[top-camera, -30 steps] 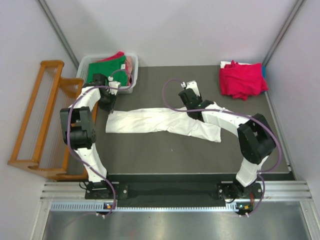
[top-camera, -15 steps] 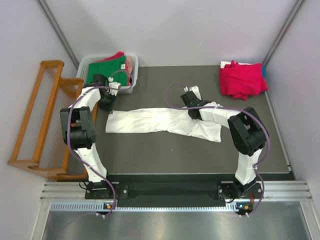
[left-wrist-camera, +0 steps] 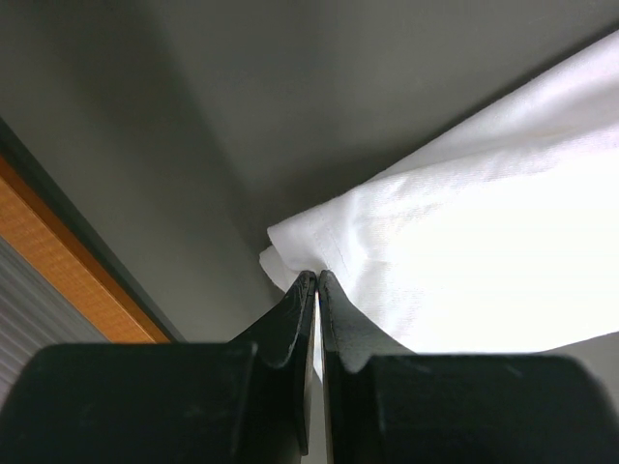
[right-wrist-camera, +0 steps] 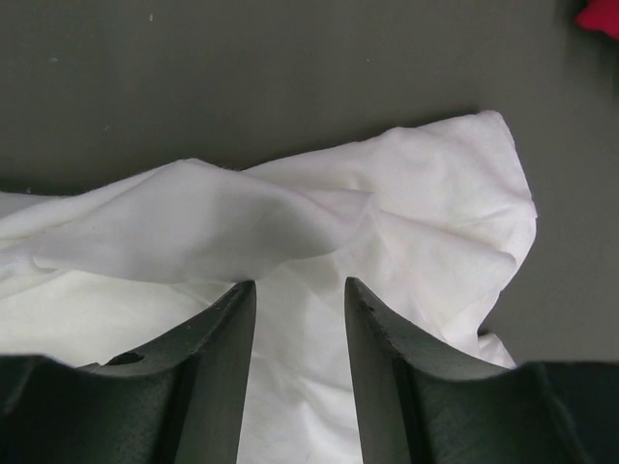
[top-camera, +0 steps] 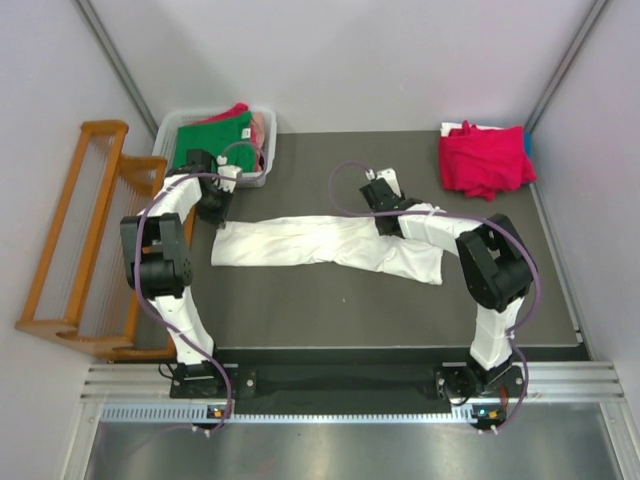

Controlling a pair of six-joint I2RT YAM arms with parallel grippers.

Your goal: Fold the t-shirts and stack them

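Laid out long across the dark matte surface [top-camera: 330,300], L to R: white cloth t-shirt [top-camera: 300,243], bunched into a narrow wrinkled band, R end dipping toward the near edge.

Left pincer [left-wrist-camera: 316,275] — down at the shirt's far-L corner, jaws pressed together w/ a thin sliver of white fabric nipped between the tips. Corner layers doubled over just beyond them. From above, same pincer at the band's upper-L corner, just in front of the basket.

Right pincer [right-wrist-camera: 298,285] — jaws apart, gripping nothing, poised over the shirt's R half, approx. where the band bends. Between and beyond the two fingers: a raised soft ridge of white cloth, rumpled folds, the garment's rounded end off to the R, bare surface past it. Touching the fabric or not, can't tell.

Far-L corner of the surface: white slatted plastic basket [top-camera: 262,172], holding a bright green cloth t-shirt [top-camera: 212,138] plus pinkish-red cloth [top-camera: 236,111] at its far side. Far-R corner: heap of crimson cloth t-shirts [top-camera: 485,160], loosely piled, well apart from the white one. Off the surface to the L: orange wooden rack [top-camera: 75,240], beside the left arm.
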